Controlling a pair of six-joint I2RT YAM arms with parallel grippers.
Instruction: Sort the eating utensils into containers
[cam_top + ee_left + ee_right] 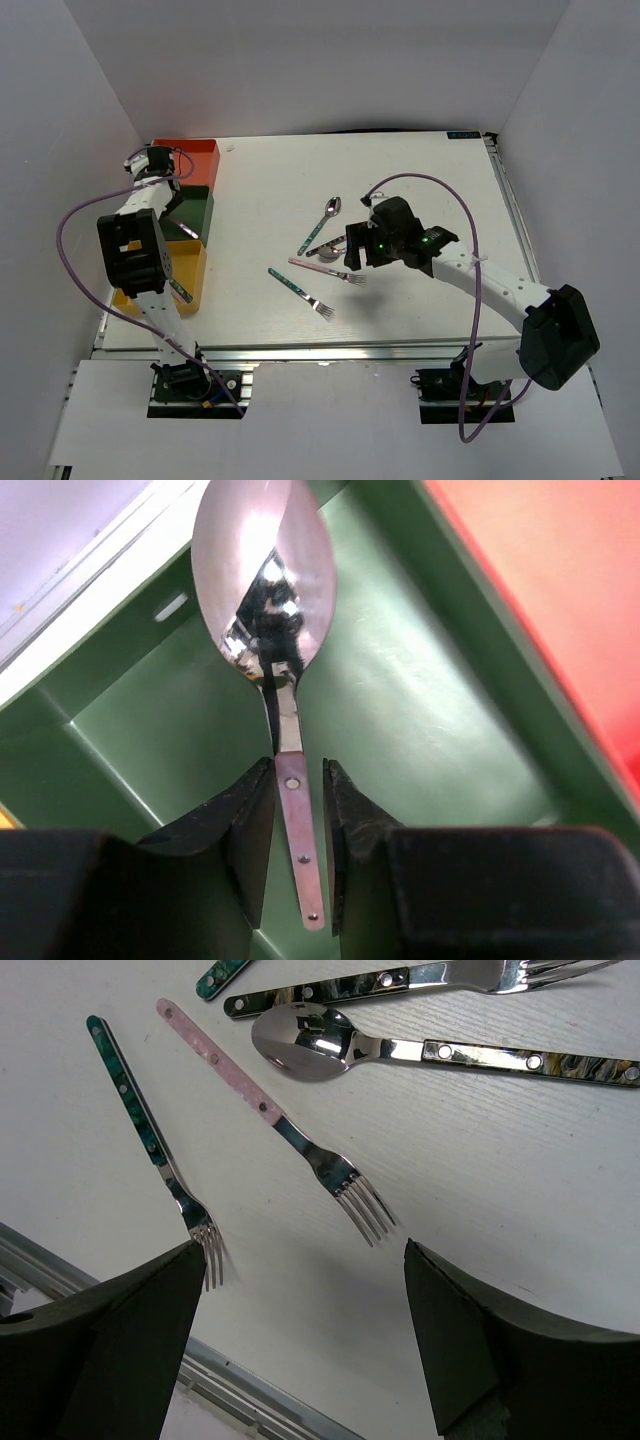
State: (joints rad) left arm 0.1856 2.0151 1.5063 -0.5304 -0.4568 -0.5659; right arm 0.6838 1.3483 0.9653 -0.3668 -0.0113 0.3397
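My left gripper (160, 165) hangs over the dark green bin (196, 208). In the left wrist view its jaws (298, 790) stand slightly apart on either side of a spoon's thin pinkish handle, and the spoon (262, 570) lies inside the green bin (420, 710). My right gripper (355, 255) is open and empty, hovering above the loose utensils. Below it lie a teal-handled fork (150, 1135), a pink-handled fork (270, 1120), a dark-handled spoon (310, 1045) and a dark-handled fork (400, 978). A teal-handled spoon (322, 222) lies farther back.
The orange-red bin (195, 150) stands behind the green one and the yellow bin (190, 275) in front, all in a row at the table's left edge. A teal-handled utensil (180, 290) lies in the yellow bin. The table's metal front rail (250, 1395) runs some way in front of my right gripper.
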